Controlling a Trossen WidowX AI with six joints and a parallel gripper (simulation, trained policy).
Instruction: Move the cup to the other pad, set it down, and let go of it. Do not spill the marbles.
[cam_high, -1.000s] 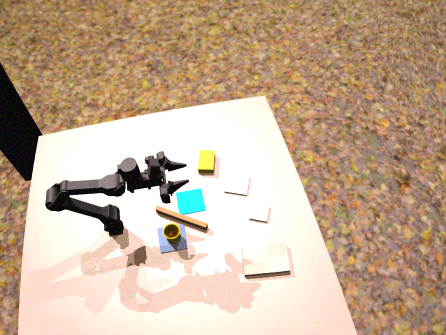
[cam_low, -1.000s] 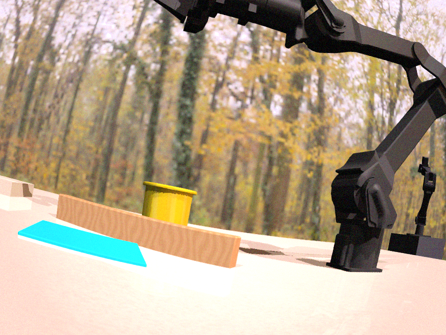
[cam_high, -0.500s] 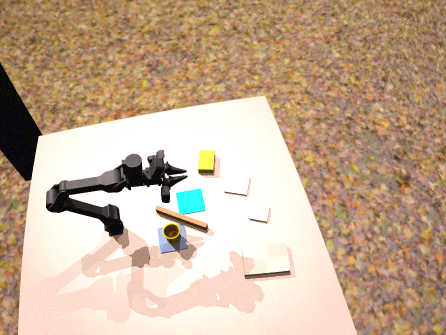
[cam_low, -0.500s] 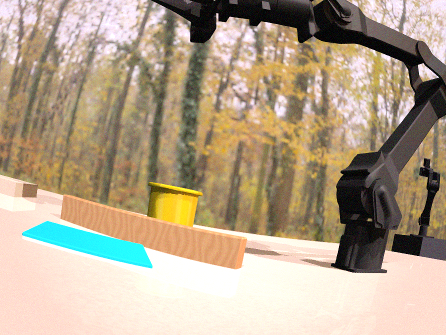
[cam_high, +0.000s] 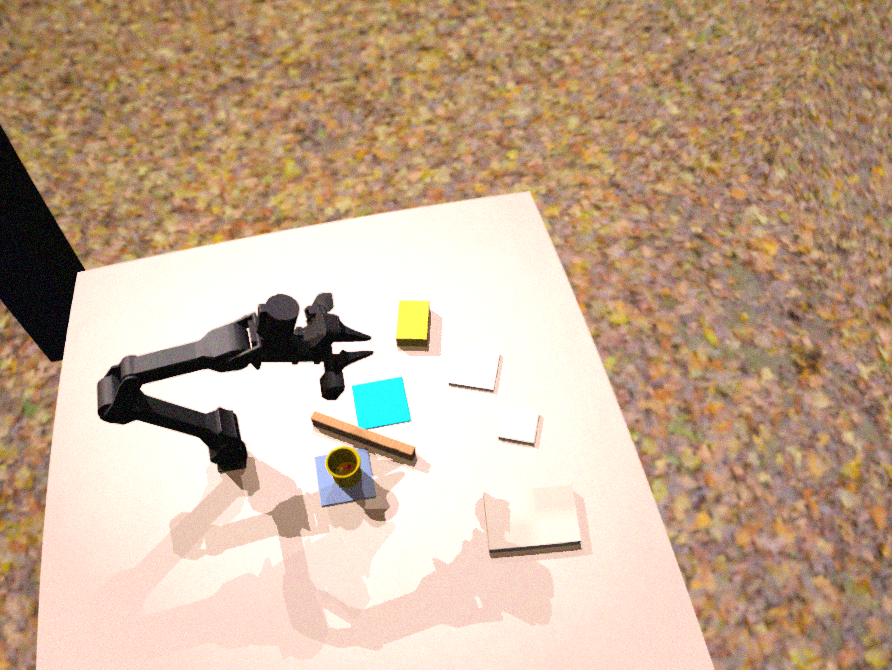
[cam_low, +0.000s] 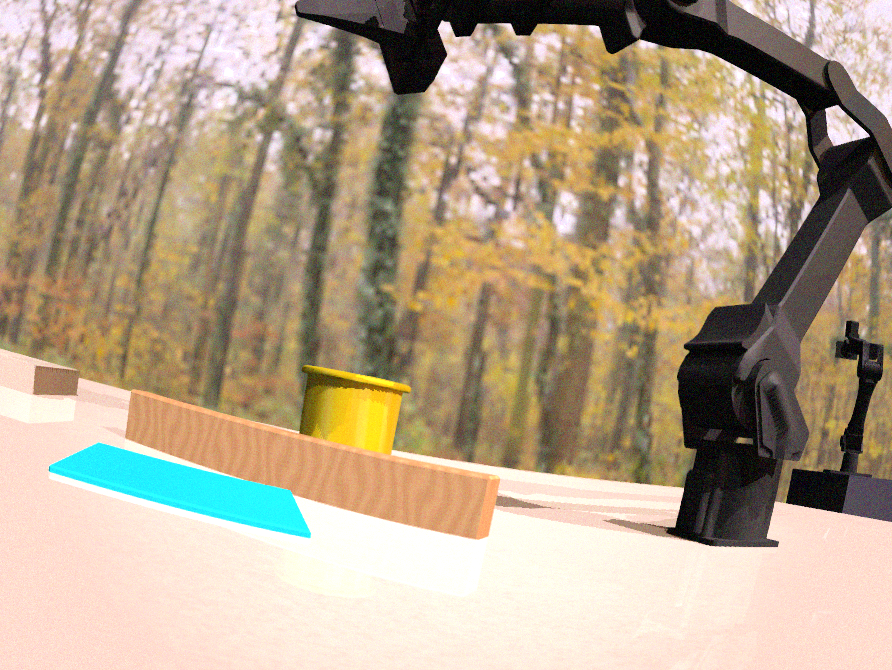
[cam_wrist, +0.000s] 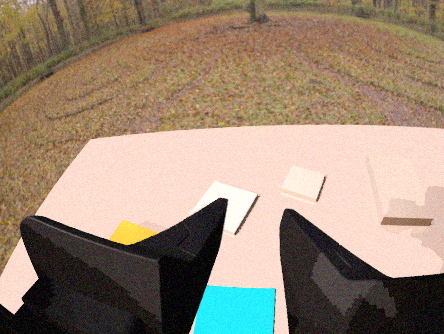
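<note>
Parted jaws (cam_high: 371, 345) hang well apart from the yellow cup (cam_high: 343, 465) (cam_low: 353, 411).

The gripper's (cam_high: 371, 345) (cam_low: 299, 8) (cam_wrist: 254, 205) two fingers (cam_high: 354, 334) (cam_low: 335, 15) are much closer together now than one second ago. Half a second ago they are even closer, so they have opened again a little bit. The big round part (cam_high: 279, 308) of the arm, behind the fingers, has moved a bit nearer to them. From the side, the hand looks lower, and a pointy fingertip now pokes into sight. The arm's shadow (cam_high: 290, 515), well apart from the fingers, has changed shape too.
</note>
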